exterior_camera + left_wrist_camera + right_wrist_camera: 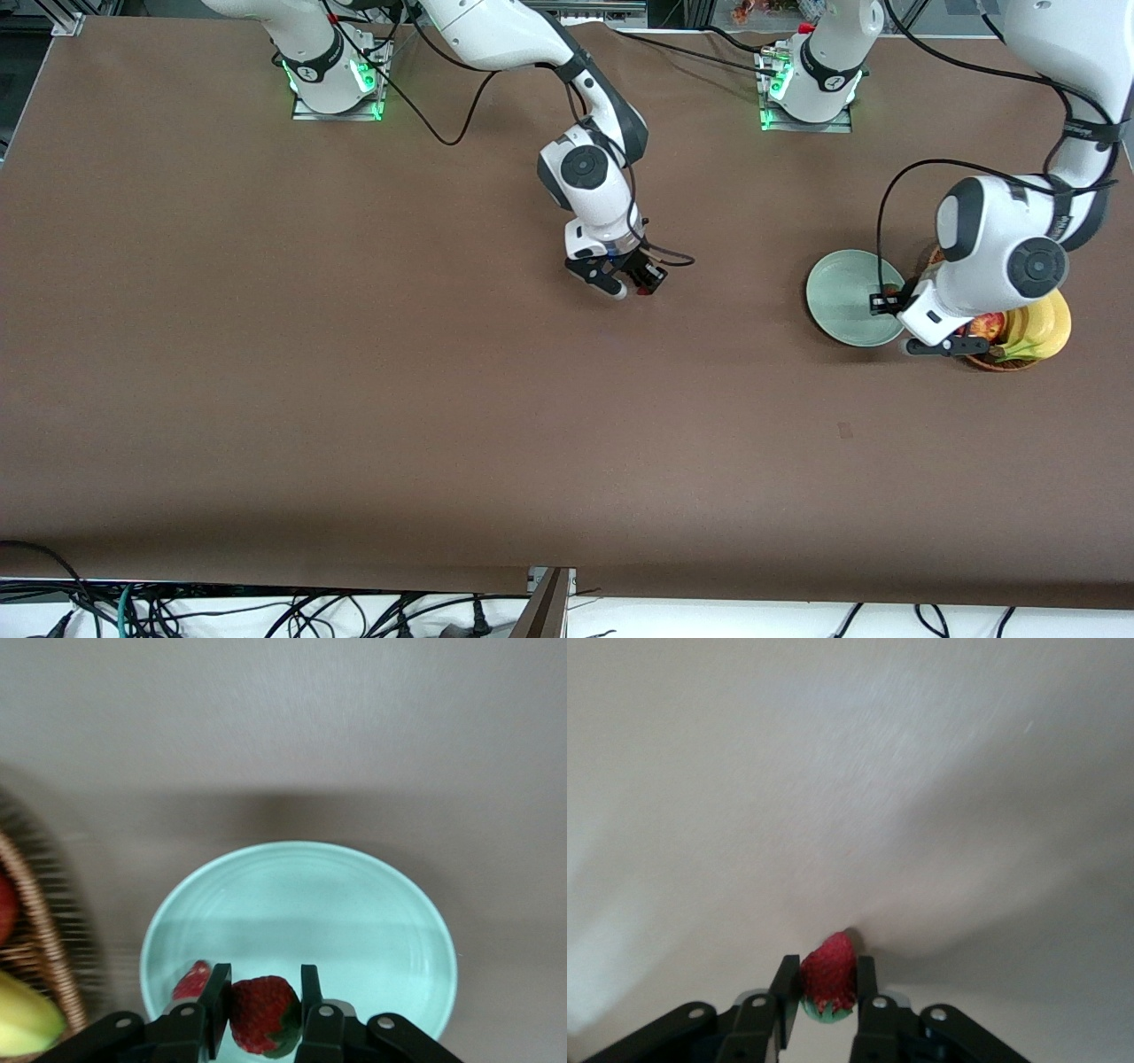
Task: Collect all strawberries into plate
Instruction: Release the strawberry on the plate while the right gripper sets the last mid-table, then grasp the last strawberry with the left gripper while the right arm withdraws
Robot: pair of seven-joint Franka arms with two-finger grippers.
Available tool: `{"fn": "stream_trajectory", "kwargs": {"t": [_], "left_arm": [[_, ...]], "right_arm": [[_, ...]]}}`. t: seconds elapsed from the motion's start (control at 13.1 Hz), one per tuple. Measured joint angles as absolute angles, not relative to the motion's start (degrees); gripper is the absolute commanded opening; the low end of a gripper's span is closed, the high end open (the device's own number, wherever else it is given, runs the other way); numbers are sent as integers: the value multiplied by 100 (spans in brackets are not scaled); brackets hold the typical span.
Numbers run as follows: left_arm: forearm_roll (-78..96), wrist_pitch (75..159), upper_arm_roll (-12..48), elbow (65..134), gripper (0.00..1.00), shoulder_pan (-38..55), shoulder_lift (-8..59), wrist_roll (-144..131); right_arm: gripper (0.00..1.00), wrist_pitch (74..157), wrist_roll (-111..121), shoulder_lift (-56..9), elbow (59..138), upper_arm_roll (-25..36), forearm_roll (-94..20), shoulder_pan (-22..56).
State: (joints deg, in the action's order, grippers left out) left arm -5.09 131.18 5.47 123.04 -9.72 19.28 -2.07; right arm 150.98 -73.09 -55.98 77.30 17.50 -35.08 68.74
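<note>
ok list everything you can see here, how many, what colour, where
small red strawberries with green caps: three; one in the left claw's grip over the plate, one lying in the plate beside it, one in the right claw's grip over the bare middle of the table
round shallow mint-green plate: one, toward the left arm's end of the table, beside the basket
brown woven wicker basket: one, beside the plate, holding fruit
yellow bananas: a bunch, in the basket
red-yellow apple: one, in the basket
brown table: one, under everything
left claw: shut on a strawberry, over the plate
right claw: shut on a strawberry, over mid-table
</note>
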Motion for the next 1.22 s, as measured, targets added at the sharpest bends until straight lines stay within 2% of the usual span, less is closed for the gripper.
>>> {"fn": "stream_trajectory", "kwargs": {"t": [0.15,0.23,0.31,0.38,0.61,0.76,0.99,1.22], "left_arm": [[-455,13546,432,12760,10,-874,1927,-195],[-454,13612,420,12861,23,-869,1924,-192],[-453,13623,414,12905,67,-866,1920,-190],[-453,13623,410,12921,100,-863,1919,-184],[-453,13615,419,12901,100,-838,1886,-7],[-451,13348,507,12704,100,-826,1737,35],[-290,12524,661,12144,100,-578,1306,-65],[-182,12385,980,12050,100,-195,997,-783]], "right_arm": [[74,15095,-7396,-5608,7638,1781,-3508,6873],[76,15052,-7396,-5598,7600,1831,-3507,6851],[77,14848,-7390,-5582,7552,1925,-3507,6811],[80,14464,-7326,-5557,7476,2065,-3507,6736],[99,12926,-6384,-5189,7210,2568,-3506,6406],[99,12005,-5546,-4844,7200,3036,-3505,6311],[100,10689,-4164,-4472,7212,4051,-3507,6244],[100,10011,-3312,-4260,7238,4853,-3513,6156]]}}
